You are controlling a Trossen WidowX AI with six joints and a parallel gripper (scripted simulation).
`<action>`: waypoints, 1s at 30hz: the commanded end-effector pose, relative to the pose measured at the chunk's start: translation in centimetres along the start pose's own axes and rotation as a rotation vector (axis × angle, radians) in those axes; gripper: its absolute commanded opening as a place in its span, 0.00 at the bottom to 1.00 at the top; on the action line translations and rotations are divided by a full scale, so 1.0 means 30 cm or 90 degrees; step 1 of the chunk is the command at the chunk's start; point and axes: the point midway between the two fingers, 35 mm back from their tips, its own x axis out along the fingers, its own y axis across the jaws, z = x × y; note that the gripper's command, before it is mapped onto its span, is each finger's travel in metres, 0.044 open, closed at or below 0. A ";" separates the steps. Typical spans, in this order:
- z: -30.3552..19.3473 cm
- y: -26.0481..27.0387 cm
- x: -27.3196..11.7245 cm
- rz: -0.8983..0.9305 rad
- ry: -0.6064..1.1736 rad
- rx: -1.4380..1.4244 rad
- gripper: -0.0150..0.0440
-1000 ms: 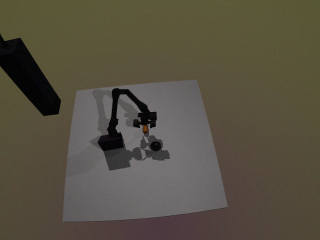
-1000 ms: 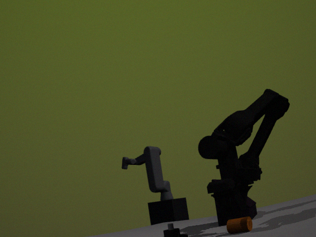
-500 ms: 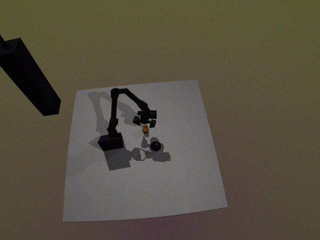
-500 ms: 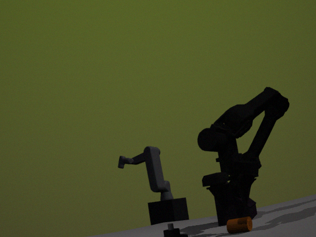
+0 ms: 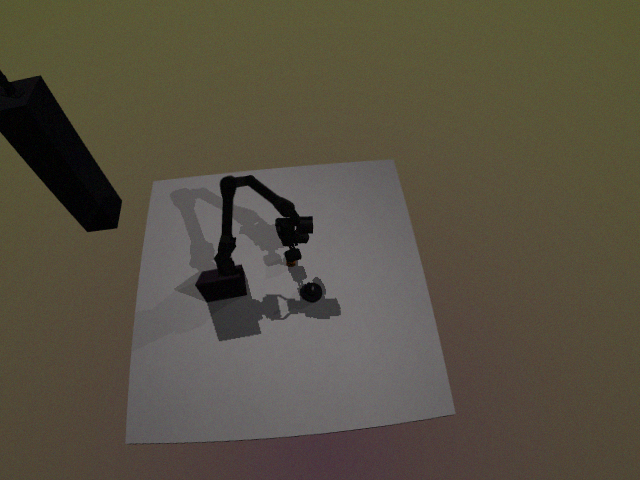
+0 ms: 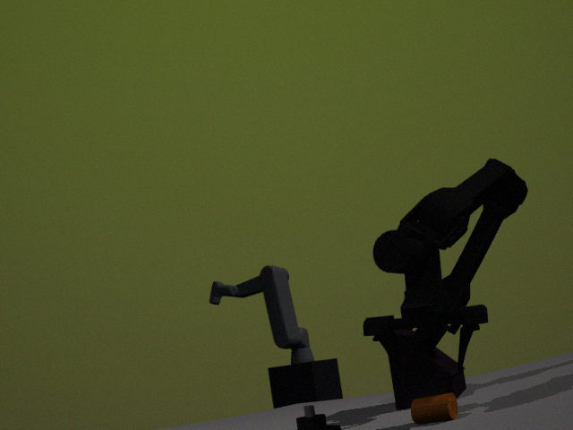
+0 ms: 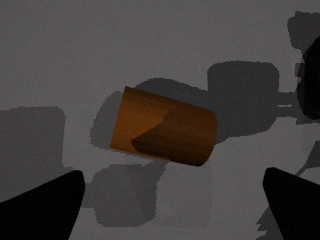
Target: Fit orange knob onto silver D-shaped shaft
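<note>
The orange knob [image 5: 291,264] [image 6: 432,408] [image 7: 155,122] lies on its side on the white table top. Its hole cannot be made out. In the top view it is mostly hidden under the gripper. My gripper [image 6: 428,373] [image 7: 176,182] is open and empty, above the knob, pointing down. In the wrist view the knob lies slanted, just beyond the line between the two fingertips. The round black pedestal [image 5: 309,295] [image 6: 311,422] [image 7: 313,80] stands a short way from the knob, at the right edge of the wrist view. Its silver shaft [image 5: 312,287] [image 6: 309,410] points up; its flat side cannot be made out.
My arm's base [image 5: 222,285] stands on the white table top [image 5: 361,372], left of the pedestal in the top view. A grey arm [image 6: 278,307] on a black box [image 6: 305,382] stands in the background. Arm shadows cross the table around the knob and pedestal.
</note>
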 end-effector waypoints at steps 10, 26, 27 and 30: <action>0.022 0.026 -0.027 -0.099 -0.054 0.879 1.00; 0.025 0.034 -0.034 -0.113 -0.109 1.198 1.00; 0.025 0.034 -0.034 -0.113 -0.109 1.198 1.00; 0.024 0.033 -0.034 -0.113 -0.109 1.198 1.00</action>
